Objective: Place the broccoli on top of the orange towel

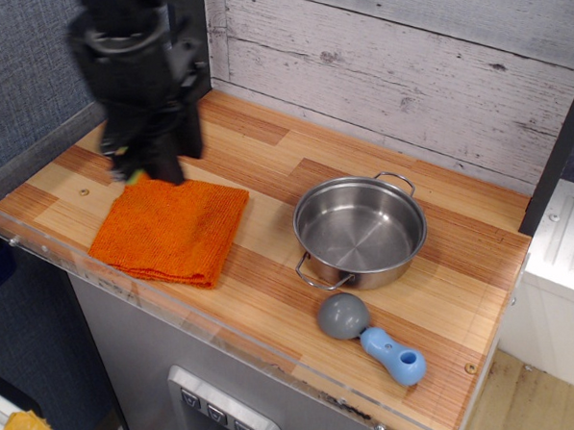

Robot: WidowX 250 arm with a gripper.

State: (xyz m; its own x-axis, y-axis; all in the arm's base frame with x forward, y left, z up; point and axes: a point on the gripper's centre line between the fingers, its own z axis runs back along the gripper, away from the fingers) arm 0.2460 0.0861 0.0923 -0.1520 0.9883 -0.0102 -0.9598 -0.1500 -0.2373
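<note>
We log the gripper above the far-left edge of the orange towel, motion-blurred, so detail at the fingertips is poor. A small patch of light green shows low between the fingers: we take this to be the broccoli, pinched in closed jaws. Only that sliver is visible; the stalk and most of the head are hidden by the black fingers.

The steel pot sits well apart to the right, with nothing in it that we can see. A grey-and-blue scoop lies near the front edge of the wooden counter. Neither is in the way.

Step in hand, by our judgement: carrying the piece over the cloth, just short of release.

Notes for doing it well:
- We would bring the gripper further toward the cloth's middle; at present it sits near the back-left corner, and a drop here could roll the toy off onto bare wood.
- Lower until the piece nearly touches the ribbed knit before opening; a rounded head bounces.
- Open the jaws fully, then lift straight up so the fingers do not drag the cloth or the broccoli.
</note>
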